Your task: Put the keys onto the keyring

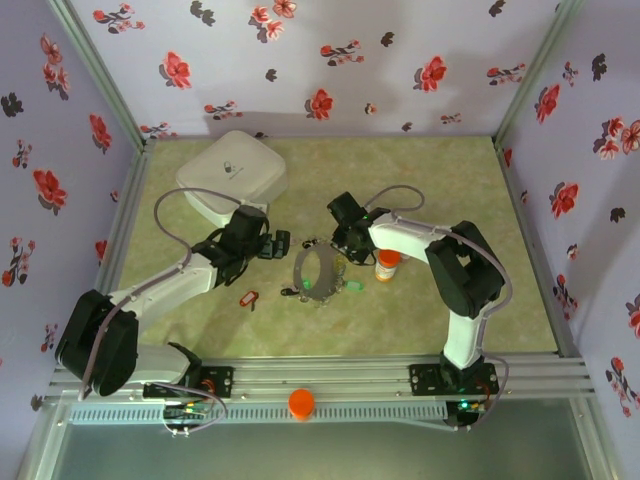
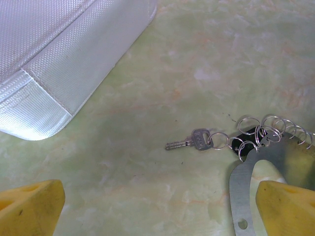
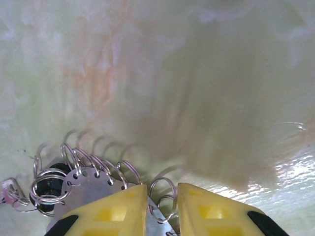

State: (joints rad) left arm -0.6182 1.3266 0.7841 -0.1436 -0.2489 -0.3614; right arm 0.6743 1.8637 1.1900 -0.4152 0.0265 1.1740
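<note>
- Top view: the keyring (image 1: 318,270), a thin grey metal hoop, lies flat at the middle of the mottled green tabletop (image 1: 440,190), between the two arms' wrists.
- An orange pill bottle (image 1: 387,265) stands upright just right of the hoop. A white rounded square box (image 1: 232,175) sits at the far left.
- The same view alone shows a red-tagged key (image 1: 248,297) lying apart, left of the hoop, and a green tag (image 1: 350,287) at the hoop's near right edge.
- Left wrist view: the hoop is a flat band of sheet metal with a punched hole. Small wire split rings (image 2: 275,129) crowd along its edge.
- A silver key (image 2: 189,141) lies flat on the tabletop with a ring through its head, next to a black tag (image 2: 246,133).
- Here the box wall shows a fine woven texture.
- The left fingers (image 2: 29,206), yellow and blocky, stand wide apart and hold nothing.
- Right wrist view: the right fingers (image 3: 108,214), also yellow, stand narrow, and the hoop's perforated edge lies beneath them.
</note>
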